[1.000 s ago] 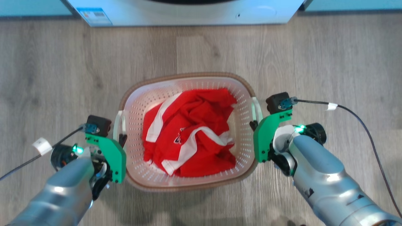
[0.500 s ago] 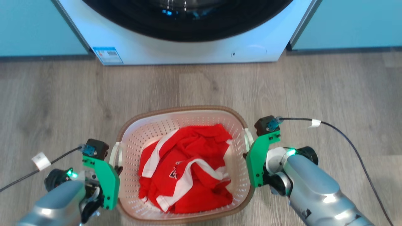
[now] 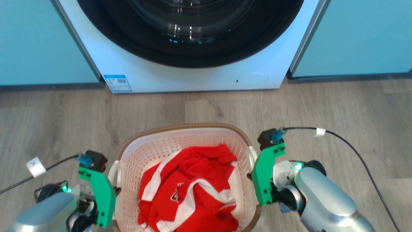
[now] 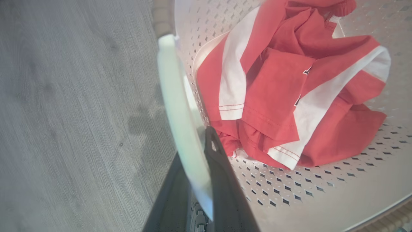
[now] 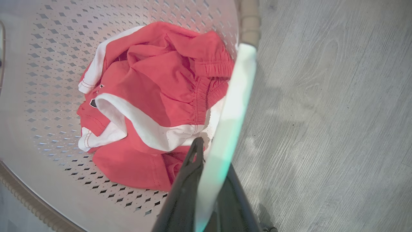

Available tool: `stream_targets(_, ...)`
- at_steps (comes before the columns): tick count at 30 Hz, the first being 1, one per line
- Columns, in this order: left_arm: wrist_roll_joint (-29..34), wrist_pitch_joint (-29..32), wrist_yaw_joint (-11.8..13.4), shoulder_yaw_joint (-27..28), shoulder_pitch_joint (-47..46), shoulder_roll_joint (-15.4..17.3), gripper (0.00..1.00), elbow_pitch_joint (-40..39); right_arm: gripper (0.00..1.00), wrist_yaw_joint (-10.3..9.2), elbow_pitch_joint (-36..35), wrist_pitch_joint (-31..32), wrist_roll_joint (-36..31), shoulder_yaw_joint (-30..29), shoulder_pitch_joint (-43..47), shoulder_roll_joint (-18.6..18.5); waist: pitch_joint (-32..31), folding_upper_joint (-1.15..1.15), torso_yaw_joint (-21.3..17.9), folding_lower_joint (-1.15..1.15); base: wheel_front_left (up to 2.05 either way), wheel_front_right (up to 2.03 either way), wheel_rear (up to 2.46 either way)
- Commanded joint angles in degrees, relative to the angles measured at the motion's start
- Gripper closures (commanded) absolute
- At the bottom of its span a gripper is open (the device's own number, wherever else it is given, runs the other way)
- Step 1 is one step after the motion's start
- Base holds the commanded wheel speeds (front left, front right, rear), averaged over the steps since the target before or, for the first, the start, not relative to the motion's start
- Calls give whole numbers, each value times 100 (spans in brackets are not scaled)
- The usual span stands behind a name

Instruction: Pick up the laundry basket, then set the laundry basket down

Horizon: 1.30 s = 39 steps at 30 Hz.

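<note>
Camera has tilted up, revealing more washing machine; left pincer and right pincer each clamp a white handle of the laundry basket, sharing its weight evenly, apparently just off the floor.

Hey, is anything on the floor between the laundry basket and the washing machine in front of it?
Nothing visible. The grey wood-plank floor between the cream-white perforated plastic laundry basket and the white front-loading washing machine lies bare. The left claw and right claw grip it from either side.
</note>
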Motion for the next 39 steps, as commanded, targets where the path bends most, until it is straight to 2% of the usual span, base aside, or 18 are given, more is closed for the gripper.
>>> stream_targets(1, -19, 75, 2, 99, -112, 331, 100, -382, 100, 35, -388, 136, -46, 52, -22, -11, -159, 0, -5, 1, 0, 0, 0)
stream_targets(13, -279, 674, 619, 120, 121, 1181, 100, -2081, 100, 35, -1313, 1031, -139, -210, 518, -104, -545, 0, 65, 1, 0, 0, 0)
stream_targets(19, -320, 779, 817, 124, 183, 1411, 100, -2518, 100, 35, -1583, 1224, -226, -329, 659, -98, -571, 0, 87, 1, 0, 0, 0)
stream_targets(27, -337, 782, 997, 138, 243, 1511, 100, -2778, 100, 35, -1834, 1394, -352, -457, 796, -64, -529, 0, 88, 1, 0, 0, 0)
stream_targets(39, -332, 745, 1077, 141, 278, 1483, 100, -2786, 100, 35, -2010, 1490, -449, -533, 862, -27, -521, 0, 74, 1, 0, 0, 0)
